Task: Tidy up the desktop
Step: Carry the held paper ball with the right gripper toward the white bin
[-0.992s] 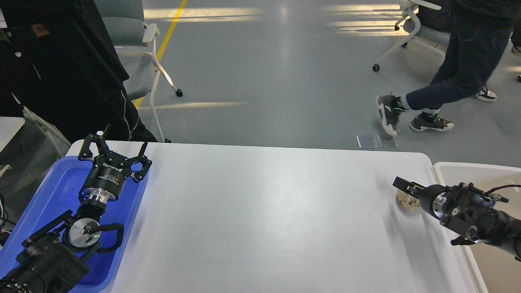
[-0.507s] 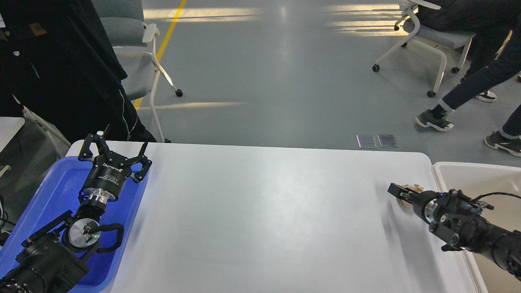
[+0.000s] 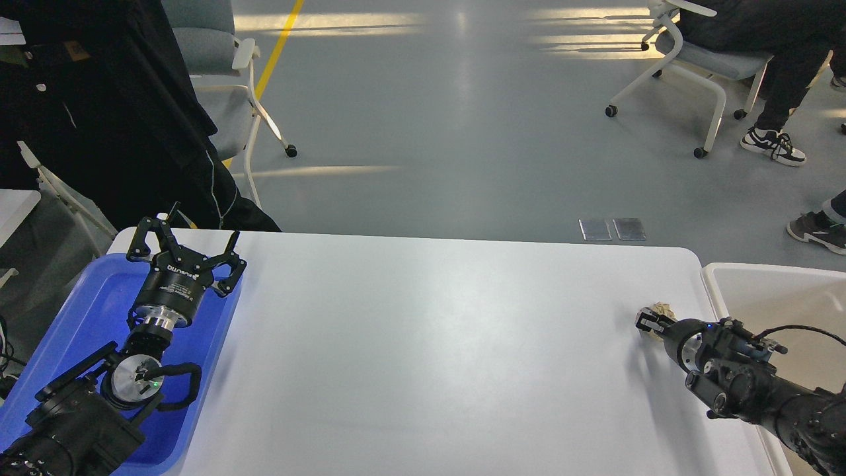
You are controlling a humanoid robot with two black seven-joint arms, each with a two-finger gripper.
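Note:
The white desktop point(image 3: 423, 344) fills the middle of the head view. A small crumpled beige paper wad point(image 3: 663, 309) lies near its right edge. My right gripper point(image 3: 650, 322) is at the wad, with its dark fingers touching or closing round it; they are too small to tell apart. My left gripper point(image 3: 186, 243) is open and empty, raised over the far end of the blue tray point(image 3: 92, 304).
A cream open bin point(image 3: 760, 291) stands just past the table's right edge, beside my right arm. A person in black point(image 3: 99, 119) stands at the far left corner, next to a chair point(image 3: 225, 79). Another chair and people's feet are on the floor, far right.
My right arm has swung lower and its gripper has shifted slightly along the right edge, staying at the paper wad. The walking person has moved off to the right. The left arm is still.

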